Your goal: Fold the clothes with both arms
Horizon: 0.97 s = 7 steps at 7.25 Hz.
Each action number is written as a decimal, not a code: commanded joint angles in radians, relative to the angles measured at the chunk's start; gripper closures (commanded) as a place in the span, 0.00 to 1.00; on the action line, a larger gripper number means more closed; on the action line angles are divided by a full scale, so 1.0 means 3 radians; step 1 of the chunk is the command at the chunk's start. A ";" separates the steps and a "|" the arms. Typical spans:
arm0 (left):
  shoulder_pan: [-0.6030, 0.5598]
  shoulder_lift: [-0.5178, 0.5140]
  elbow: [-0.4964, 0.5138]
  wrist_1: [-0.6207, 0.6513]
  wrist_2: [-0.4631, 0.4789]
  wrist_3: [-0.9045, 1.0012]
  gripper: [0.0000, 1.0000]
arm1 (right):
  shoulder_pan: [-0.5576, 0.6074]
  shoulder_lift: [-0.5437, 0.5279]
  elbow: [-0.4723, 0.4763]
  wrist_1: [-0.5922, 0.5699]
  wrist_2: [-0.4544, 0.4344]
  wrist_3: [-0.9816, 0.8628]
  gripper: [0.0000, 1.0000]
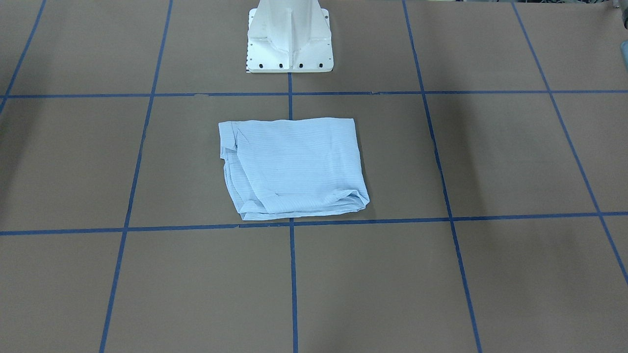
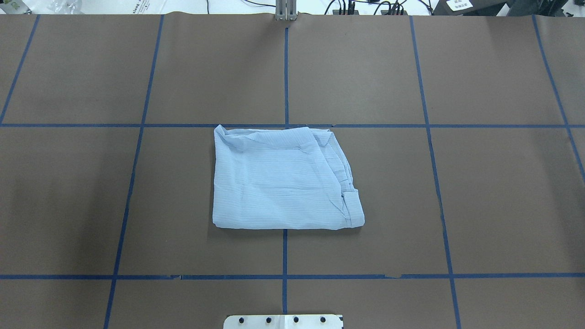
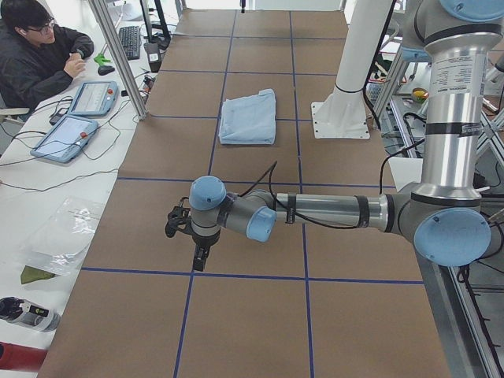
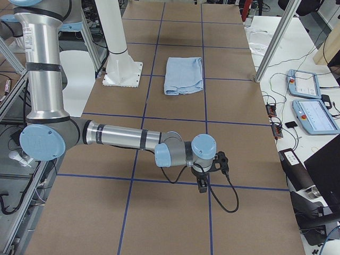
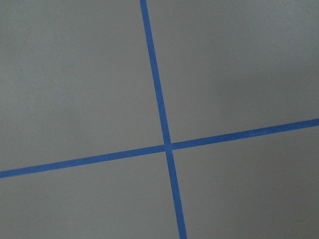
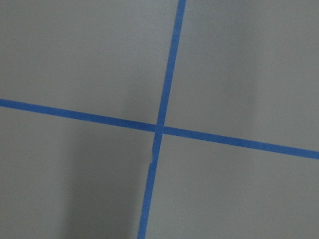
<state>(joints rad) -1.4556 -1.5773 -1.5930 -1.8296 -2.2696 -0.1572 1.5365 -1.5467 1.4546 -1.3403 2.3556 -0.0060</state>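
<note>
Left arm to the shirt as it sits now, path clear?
Probably yes: the left arm hovers over the table well short of the folded shirt, and nothing lies between them.

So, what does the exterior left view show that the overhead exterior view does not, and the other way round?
Only exterior left: the left arm stretched low over the table, apart from the shirt, and a seated person beside two tablet-like devices.
Only overhead: the layered edges on the shirt's side at that view's right, and cables past the table's far edge.
Both: the folded shirt lying flat on the brown table with blue tape lines, and the white pedestal base.
</note>
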 commanded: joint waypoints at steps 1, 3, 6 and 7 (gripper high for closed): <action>-0.0026 -0.0070 -0.0140 0.0458 -0.0013 0.0023 0.00 | 0.0002 0.0037 0.0252 -0.0397 0.0119 0.0336 0.00; -0.0173 -0.0029 -0.0100 0.0616 -0.0018 0.0491 0.00 | 0.0002 -0.0018 0.0789 -0.1190 0.0150 0.0332 0.00; -0.0287 -0.0019 -0.0044 0.0653 -0.0023 0.0713 0.00 | 0.0002 -0.0111 0.0781 -0.1187 0.0267 0.0291 0.00; -0.0292 -0.0024 -0.0054 0.0653 -0.0023 0.0708 0.00 | 0.0002 -0.0146 0.0766 -0.1182 0.0268 0.0291 0.00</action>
<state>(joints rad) -1.5393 -1.5843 -1.6078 -1.6347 -2.2763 0.0515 1.5373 -1.5802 1.6889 -1.6939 2.4279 0.0818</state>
